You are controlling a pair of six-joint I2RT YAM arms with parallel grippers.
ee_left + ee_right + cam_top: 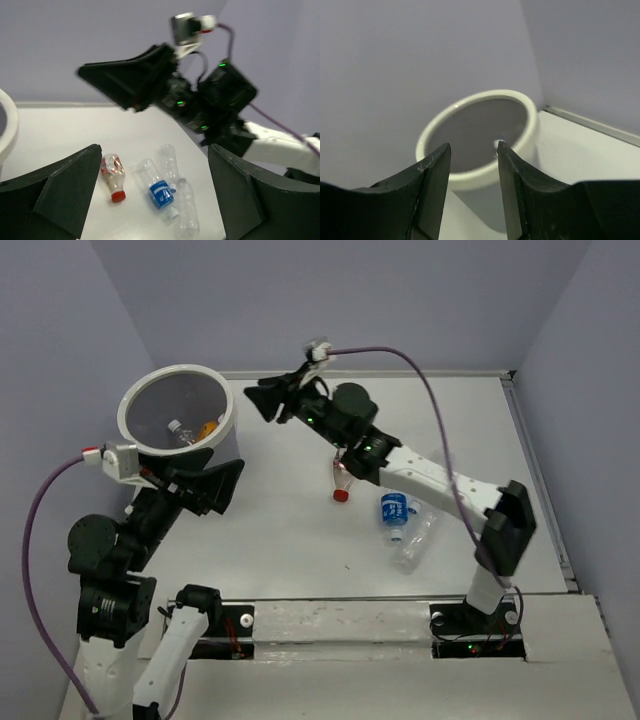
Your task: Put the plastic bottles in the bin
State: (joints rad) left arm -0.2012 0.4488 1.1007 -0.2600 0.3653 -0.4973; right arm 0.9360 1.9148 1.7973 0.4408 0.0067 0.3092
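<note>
The white bin (pixel 133 388) stands at the far left; a yellow-orange bottle (pixel 207 428) lies inside, with a clear bottle beside it. On the table lie a red-capped bottle (pixel 341 480), a blue-labelled bottle (pixel 393 512) and a clear bottle (pixel 415 542). The left wrist view shows the red-capped bottle (pixel 113 176), the blue-labelled one (pixel 159 192) and two clear ones (pixel 169 160) (pixel 186 212). My right gripper (pixel 262 398) is open and empty, raised just right of the bin (pixel 530 112). My left gripper (pixel 226 480) is open and empty, just in front of the bin.
A grey wall runs behind the table and a raised rail (pixel 535 450) lines its right edge. The right arm (pixel 430 475) stretches over the bottles on the table. The bin's rim (pixel 6 125) shows at the left edge of the left wrist view.
</note>
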